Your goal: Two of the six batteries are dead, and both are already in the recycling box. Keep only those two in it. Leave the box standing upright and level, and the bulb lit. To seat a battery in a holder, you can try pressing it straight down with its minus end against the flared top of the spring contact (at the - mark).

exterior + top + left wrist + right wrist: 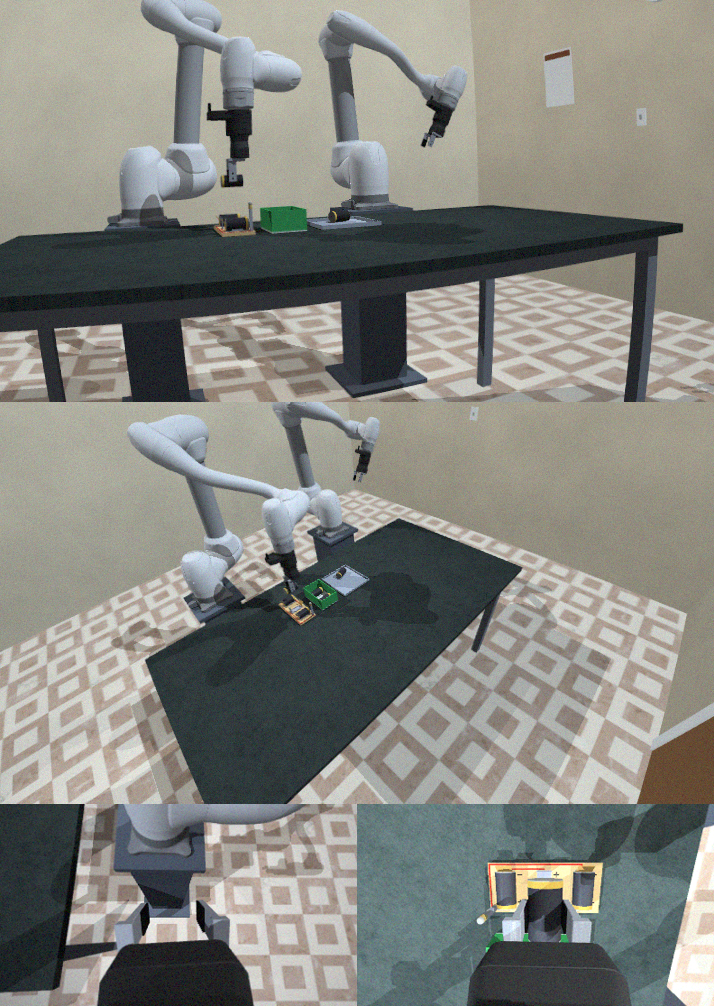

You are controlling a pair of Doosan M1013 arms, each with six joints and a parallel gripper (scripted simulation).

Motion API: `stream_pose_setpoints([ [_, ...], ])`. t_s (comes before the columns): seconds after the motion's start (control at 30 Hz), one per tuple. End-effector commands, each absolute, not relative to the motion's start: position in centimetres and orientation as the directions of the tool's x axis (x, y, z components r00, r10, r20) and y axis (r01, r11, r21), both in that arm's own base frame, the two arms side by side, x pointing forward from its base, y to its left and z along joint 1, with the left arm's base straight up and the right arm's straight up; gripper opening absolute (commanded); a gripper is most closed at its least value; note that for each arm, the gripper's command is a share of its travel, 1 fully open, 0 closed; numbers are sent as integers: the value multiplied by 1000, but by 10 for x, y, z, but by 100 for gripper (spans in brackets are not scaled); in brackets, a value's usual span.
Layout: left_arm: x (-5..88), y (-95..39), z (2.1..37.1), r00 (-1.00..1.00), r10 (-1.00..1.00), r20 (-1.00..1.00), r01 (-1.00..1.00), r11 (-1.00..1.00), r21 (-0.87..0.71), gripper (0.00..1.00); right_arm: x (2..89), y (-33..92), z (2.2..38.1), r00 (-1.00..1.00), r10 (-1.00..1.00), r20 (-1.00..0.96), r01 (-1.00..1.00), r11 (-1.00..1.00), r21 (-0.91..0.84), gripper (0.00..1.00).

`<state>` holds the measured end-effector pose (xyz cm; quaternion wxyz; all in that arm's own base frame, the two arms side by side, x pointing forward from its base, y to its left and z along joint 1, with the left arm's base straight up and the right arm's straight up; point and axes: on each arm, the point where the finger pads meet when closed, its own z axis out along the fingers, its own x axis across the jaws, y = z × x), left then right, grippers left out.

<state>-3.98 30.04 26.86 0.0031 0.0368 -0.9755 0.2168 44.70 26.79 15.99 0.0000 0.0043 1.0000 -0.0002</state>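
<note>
Your right end effector [290,586] [232,179] [544,909], part-open, grips 1 battery [233,181] [545,909] above the holder board [306,620] [235,232] [546,908]. Seating appears in hand: align its minus end with the middle spring, then press down. 2 batteries lie in the green box [327,602] [283,220] [494,939].

Worktop [350,682] [380,260]: dark green-black. Recycling box [328,601] [283,220]: green. Tray [353,585] [345,225]: pale blue-grey. Battery in the right hand [232,181] [545,912]: black, banded yellow. Holder board [304,620] [235,232] [533,898]: tan, red-lined. Arms: white and grey; hands: black, grey-fingered. Floor [430,722] [450,345] [279,917]: brown-and-cream nested squares. Walls [575,477] [520,165]: beige.
</note>
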Motion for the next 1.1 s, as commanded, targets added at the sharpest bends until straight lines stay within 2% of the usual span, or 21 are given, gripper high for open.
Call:
stream_pose_setpoints([
  [0.0, -40, 301, 269, -997, -70, 22, -73, 904, -422, 100, 447, 268, 161, -1000, 9, -1, 9, 1000, 1, 57],
  [0.8, -40, 301, 269, -997, -70, 22, -73, 904, -422, 100, 447, 268, 160, -1000, 9, -1, 9, 1000, 1, 57],
  [1.0, -40, 301, 269, -997, -70, 22, -73, 904, -422, 100, 447, 268, 95, -1000, 9, -1, 9, 1000, 1, 57],
  [1.07, -40, 301, 269, -997, -70, 22, -73, 904, -422, 100, 447, 268, 90, -1000, 9, -1, 9, 1000, 1, 57],
])
